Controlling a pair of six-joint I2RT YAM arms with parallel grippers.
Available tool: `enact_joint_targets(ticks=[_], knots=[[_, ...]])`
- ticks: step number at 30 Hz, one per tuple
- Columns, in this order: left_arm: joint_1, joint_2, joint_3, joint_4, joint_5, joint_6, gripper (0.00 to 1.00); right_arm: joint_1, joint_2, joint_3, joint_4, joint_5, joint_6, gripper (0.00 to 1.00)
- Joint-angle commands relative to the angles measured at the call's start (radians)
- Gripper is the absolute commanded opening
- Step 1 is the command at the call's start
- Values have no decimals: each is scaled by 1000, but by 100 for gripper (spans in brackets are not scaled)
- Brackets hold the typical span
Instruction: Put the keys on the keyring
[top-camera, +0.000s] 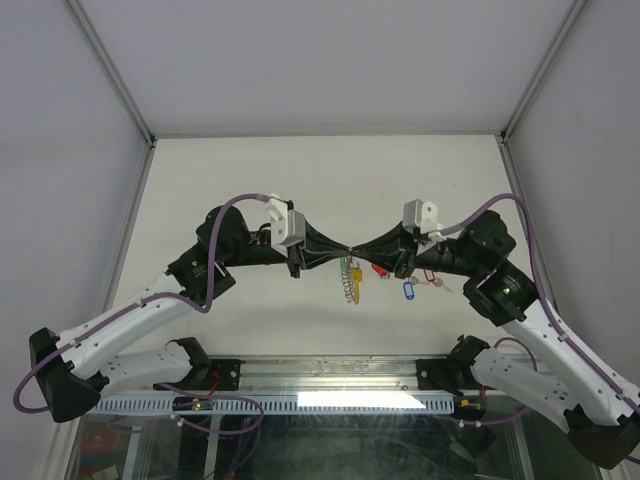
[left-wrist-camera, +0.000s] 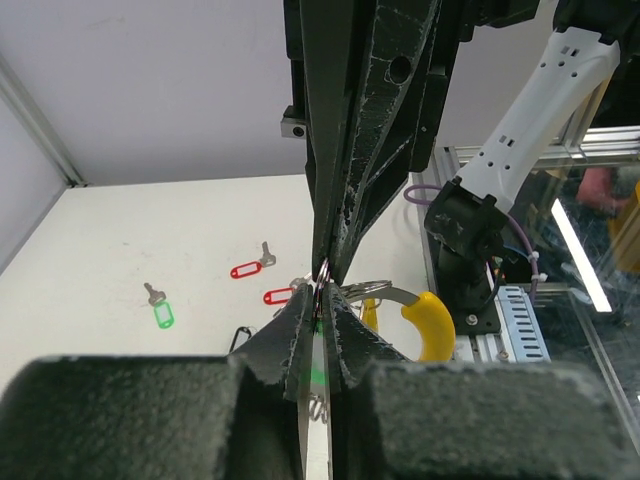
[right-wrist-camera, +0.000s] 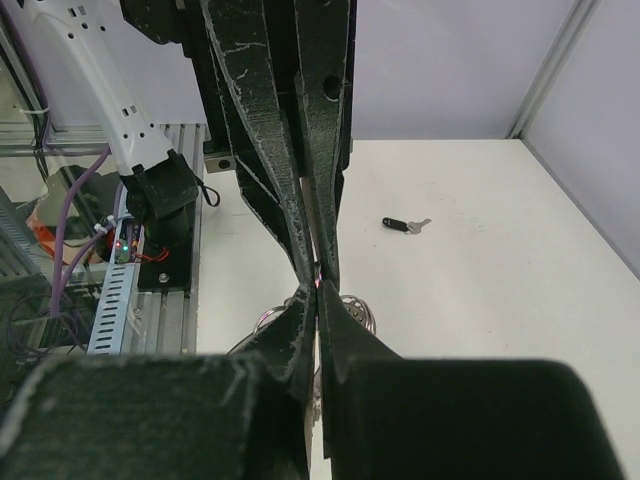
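Observation:
Both grippers meet tip to tip above the middle of the table. My left gripper (top-camera: 341, 252) (left-wrist-camera: 322, 298) is shut on a thin wire ring at its tips, and a green key tag (top-camera: 345, 266) hangs just beneath. My right gripper (top-camera: 364, 250) (right-wrist-camera: 318, 297) is shut at the same spot, on the keyring (left-wrist-camera: 400, 297). The keyring's yellow segment (left-wrist-camera: 432, 325) and silvery coil (top-camera: 349, 287) dangle below. On the table lie a green key (left-wrist-camera: 160, 311), two red keys (left-wrist-camera: 250, 268) (left-wrist-camera: 279, 296), a blue key (top-camera: 408, 290) and a black key (right-wrist-camera: 404, 224).
White enclosure walls with metal corner posts (top-camera: 118, 80) ring the table. The right arm's base and cable tray (left-wrist-camera: 520, 310) sit at the near edge. The loose keys lie right of the grippers in the top view, apart from the black key under the left arm.

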Motion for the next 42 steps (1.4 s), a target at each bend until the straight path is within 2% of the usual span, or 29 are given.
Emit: enact_joint_targets(ticks=[1,8,14,19,25,33,42], knots=[[2,2,44,20,24,3,0,1,-4,50,48,-11,-6,0],[2,11,88,-117,4,77,0,-1,-9,61,11,-3,-27,0],[1,37,185,-350,-72,199,0,-1,40,167,-244,-32,-146,27],[2,67,266,-504,-109,283,0,-1,84,230,-395,0,-203,34],[2,106,331,-615,-131,348,0,-1,164,254,-435,77,-183,38],[2,140,372,-687,-149,381,0,0,250,290,-410,38,-178,40],[1,151,381,-702,-147,391,0,0,267,262,-339,-9,-134,38]])
